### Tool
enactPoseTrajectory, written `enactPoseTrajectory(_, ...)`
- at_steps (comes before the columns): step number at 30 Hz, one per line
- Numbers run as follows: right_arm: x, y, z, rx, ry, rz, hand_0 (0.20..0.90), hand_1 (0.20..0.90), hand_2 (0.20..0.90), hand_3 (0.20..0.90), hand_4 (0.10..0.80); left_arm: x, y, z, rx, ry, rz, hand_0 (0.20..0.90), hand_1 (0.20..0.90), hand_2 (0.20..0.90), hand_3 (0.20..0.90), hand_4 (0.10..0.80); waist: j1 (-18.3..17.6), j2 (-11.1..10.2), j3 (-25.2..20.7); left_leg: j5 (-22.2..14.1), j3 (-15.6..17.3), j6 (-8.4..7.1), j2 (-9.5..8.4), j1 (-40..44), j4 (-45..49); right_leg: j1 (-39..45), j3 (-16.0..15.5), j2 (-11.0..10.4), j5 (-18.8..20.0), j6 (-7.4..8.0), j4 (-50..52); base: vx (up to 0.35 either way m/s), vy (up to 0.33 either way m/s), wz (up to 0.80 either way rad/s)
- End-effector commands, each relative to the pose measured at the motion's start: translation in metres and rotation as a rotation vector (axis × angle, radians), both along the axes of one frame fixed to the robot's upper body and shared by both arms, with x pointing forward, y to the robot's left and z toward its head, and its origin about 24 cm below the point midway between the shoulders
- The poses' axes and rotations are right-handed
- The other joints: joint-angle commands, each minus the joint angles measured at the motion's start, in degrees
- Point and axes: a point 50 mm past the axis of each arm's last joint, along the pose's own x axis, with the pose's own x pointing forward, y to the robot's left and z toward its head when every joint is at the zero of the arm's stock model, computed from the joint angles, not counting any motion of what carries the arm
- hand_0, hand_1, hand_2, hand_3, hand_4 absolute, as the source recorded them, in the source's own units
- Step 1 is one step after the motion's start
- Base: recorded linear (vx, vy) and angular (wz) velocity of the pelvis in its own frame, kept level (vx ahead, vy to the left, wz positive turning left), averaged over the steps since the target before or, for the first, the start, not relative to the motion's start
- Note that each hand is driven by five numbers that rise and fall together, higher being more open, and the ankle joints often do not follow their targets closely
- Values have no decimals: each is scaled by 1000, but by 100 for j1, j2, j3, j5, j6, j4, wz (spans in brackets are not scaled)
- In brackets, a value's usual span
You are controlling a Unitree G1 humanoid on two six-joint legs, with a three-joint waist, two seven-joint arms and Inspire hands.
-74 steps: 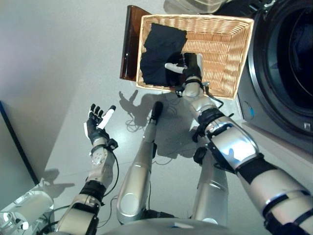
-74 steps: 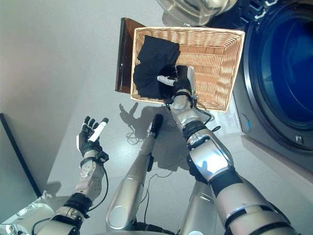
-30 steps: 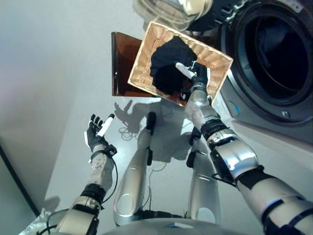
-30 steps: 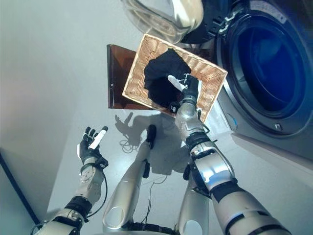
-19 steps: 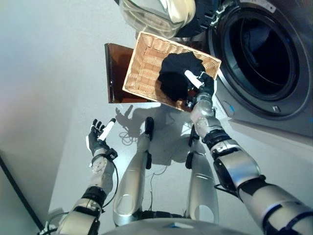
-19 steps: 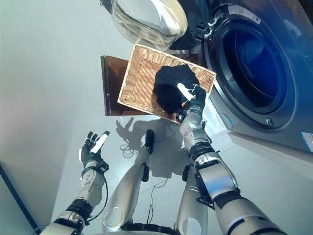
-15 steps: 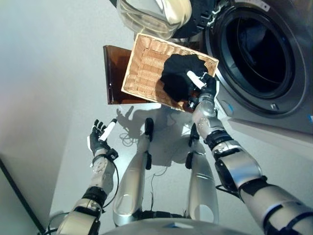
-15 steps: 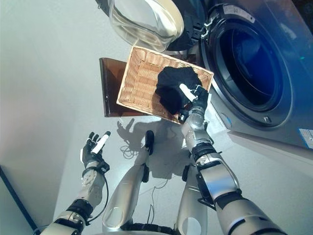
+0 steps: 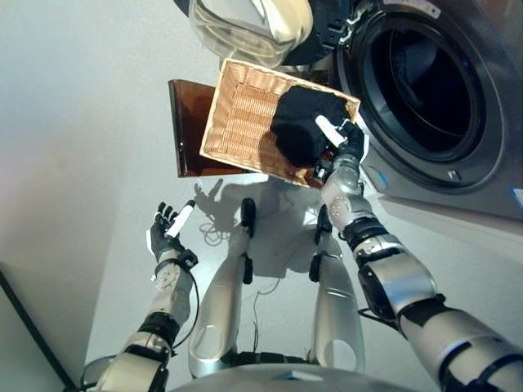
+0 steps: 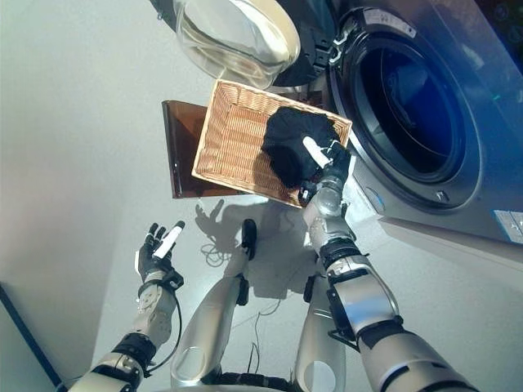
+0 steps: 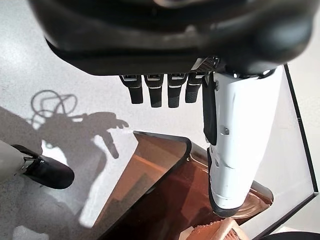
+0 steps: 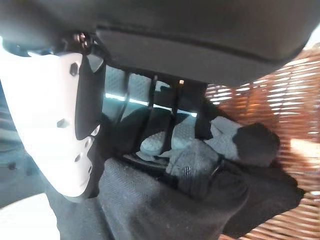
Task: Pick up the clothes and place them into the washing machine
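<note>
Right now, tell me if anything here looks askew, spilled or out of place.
Nothing stands out. The black garment is bunched in the right hand, over the wicker basket beside the washing machine, whose door is swung open. The basket rests partly over a brown tray. The left hand hangs open, empty.

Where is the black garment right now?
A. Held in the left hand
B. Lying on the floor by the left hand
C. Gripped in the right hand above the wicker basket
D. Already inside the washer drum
C: the right hand has its fingers curled round the black garment, bunched over the wicker basket beside the open washing machine.
</note>
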Motion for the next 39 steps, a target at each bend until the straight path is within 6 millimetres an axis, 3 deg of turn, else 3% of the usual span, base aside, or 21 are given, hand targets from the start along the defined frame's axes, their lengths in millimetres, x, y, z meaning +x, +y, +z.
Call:
enactPoseTrajectory(1,-3,-15,95,91,-467,-75,200,200,200,200,300,-15,16,-3,24,-18,71,900,900,900,900,800,-94,264,-21,-252,250,-316,-20,-167,195,265,372,-81,-853,-35,528,-2,30,-4)
enactPoseTrajectory(6,-7,-50,124,231,-587,-189,200,200,200,200,300,-19,10,-9,11,3,46,900,900,900,900,800,-88,385,-21,-263,269,-311,-36,-126,173,294,398,-110,-873,-22,518,1,8,-3)
enactPoseTrajectory(12,-15,-77,149,276,-691,-250,200,200,200,200,300,-19,4,-11,6,8,17,900,900,900,900,800,-95,485,-22,-250,267,-327,-46,-76,155,331,418,-120,-907,-13,545,0,0,0)
enactPoseTrajectory(21,-24,-114,169,381,-773,-355,200,200,200,200,300,-22,1,-15,0,24,-11,900,900,900,900,800,-93,602,-93,-251,253,-352,-55,-6,109,372,421,-116,-988,7,610,10,-3,-1)
enactPoseTrajectory(24,-26,-127,175,492,-804,-385,200,200,200,200,300,-24,-2,-17,-8,29,-32,900,900,900,900,800,-72,672,-113,-253,253,-357,-65,13,95,369,430,-119,-1031,10,645,0,0,0)
enactPoseTrajectory(27,-33,-149,193,579,-857,-429,200,200,200,200,300,-27,-5,-21,-19,43,-57,900,900,900,900,800,-27,800,-161,-236,257,-372,-87,33,64,345,428,-142,-1080,15,708,0,0,0)
enactPoseTrajectory(32,-44,-167,222,613,-919,-456,200,200,200,200,300,-28,-10,-20,-23,28,-102,900,900,900,900,800,51,986,-247,-185,267,-392,-103,69,-53,278,436,-148,-1162,30,806,0,0,0)
enactPoseTrajectory(39,-56,-181,247,615,-954,-485,200,200,200,200,300,-26,-17,-16,-25,3,-147,900,900,900,900,800,133,1205,-294,-114,302,-404,-125,68,-182,105,477,-185,-1261,41,999,6,-2,-1)
